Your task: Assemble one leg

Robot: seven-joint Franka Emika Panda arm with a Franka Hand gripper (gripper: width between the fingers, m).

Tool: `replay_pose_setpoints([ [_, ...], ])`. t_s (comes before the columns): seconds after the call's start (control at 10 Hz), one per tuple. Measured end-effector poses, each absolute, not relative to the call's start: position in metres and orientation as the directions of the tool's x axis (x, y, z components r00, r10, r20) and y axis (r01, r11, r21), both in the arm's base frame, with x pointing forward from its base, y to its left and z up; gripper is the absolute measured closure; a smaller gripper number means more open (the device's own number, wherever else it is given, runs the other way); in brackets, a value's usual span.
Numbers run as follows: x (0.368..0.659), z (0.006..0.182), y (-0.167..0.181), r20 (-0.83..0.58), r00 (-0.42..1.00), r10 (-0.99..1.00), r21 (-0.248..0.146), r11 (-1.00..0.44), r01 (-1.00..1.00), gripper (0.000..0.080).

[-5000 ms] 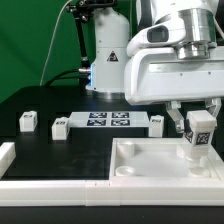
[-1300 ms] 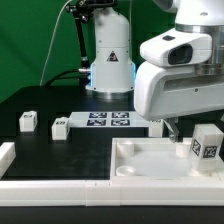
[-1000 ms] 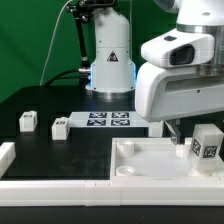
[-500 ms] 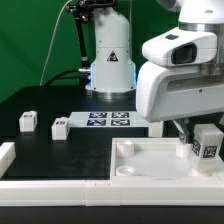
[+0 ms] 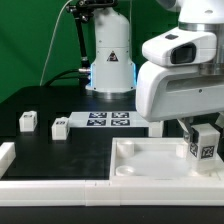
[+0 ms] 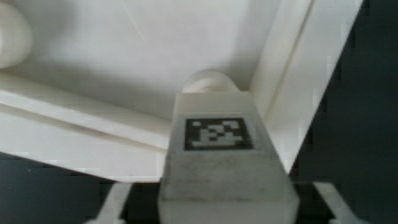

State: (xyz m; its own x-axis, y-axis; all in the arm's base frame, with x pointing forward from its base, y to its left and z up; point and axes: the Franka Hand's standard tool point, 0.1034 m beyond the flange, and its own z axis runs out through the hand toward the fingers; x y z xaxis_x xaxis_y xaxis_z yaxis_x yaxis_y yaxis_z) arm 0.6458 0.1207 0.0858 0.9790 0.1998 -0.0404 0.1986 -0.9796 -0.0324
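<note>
Here the gripper pinches the leg between its two fingers, with the leg upright and its tag facing outward. The leg is over the white panel — at that panel's end on the exterior view's right.

The black bench carries the flat marker board toward its back. Three small tagged blocks lie roughly in line with that board. A far-left leg lies well apart at the exterior view's left. A second leg sits just beside the board's left end, and a third leg just beside its right end. The large white panel lies front right. A white rail runs along the front edge.
</note>
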Motion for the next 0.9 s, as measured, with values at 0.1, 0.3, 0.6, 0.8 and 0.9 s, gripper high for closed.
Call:
replay_pose_setpoints([
  [0.1,0.6457,0.0854,0.1208,-0.041,0.992,0.121,-0.029,-0.992,0.12,0.0509],
  [0.3,0.6455,0.0849,0.1199,-0.036,0.987,-0.155,-0.016,-0.988,-0.156,0.0508],
  [0.6,0.6454,0.0844,0.1184,-0.038,0.894,-0.447,-0.003,-0.894,-0.448,0.0508],
  [0.8,0.6447,0.0841,0.1174,-0.027,0.718,-0.696,0.01,-0.718,-0.696,0.0508],
  [0.9,0.6441,0.0841,0.1171,-0.018,0.613,-0.79,0.018,-0.613,-0.79,0.0508],
])
